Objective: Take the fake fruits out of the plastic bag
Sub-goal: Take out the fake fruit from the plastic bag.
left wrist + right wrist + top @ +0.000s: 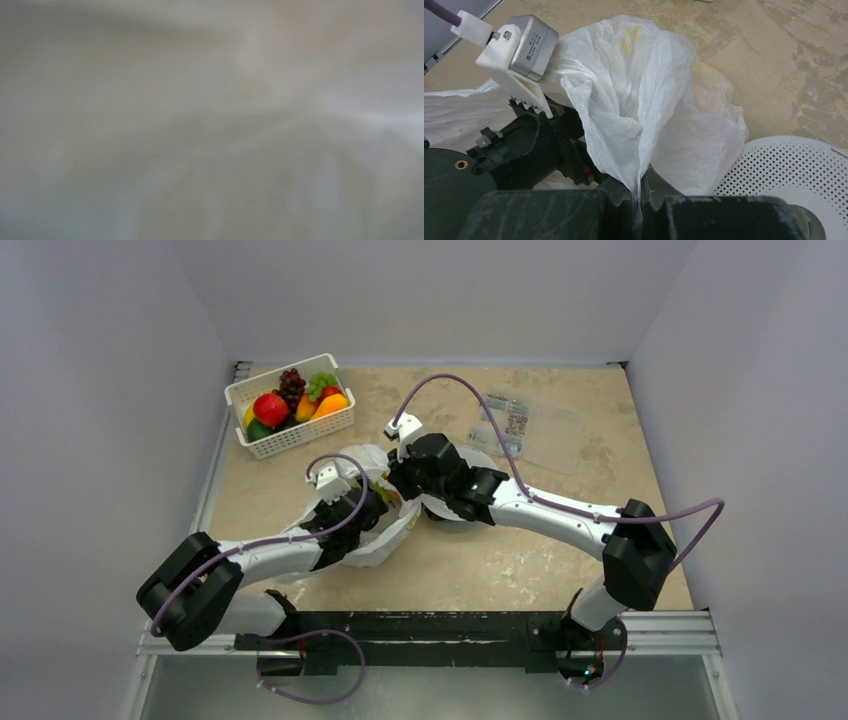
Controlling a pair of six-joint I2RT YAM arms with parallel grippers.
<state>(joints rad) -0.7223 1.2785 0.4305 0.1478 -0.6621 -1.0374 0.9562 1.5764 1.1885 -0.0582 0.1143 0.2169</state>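
Observation:
The plastic bag (383,540) lies crumpled at the table's middle, between both arms. My right gripper (640,200) is shut on a pinched fold of the plastic bag (639,95) and holds it up; from above the right gripper (402,480) sits at the bag's upper edge. My left arm's wrist (345,512) reaches into the bag, and its fingers are hidden by the film. The left wrist view is only blurred white plastic (210,120). Yellow patches (631,37) show faintly through the film. Several fake fruits (290,400) lie in a white basket.
The white slotted basket (300,440) stands at the back left. A flat clear packet (530,425) lies at the back right. A white perforated disc (794,175) sits on the table just right of the bag, under my right arm.

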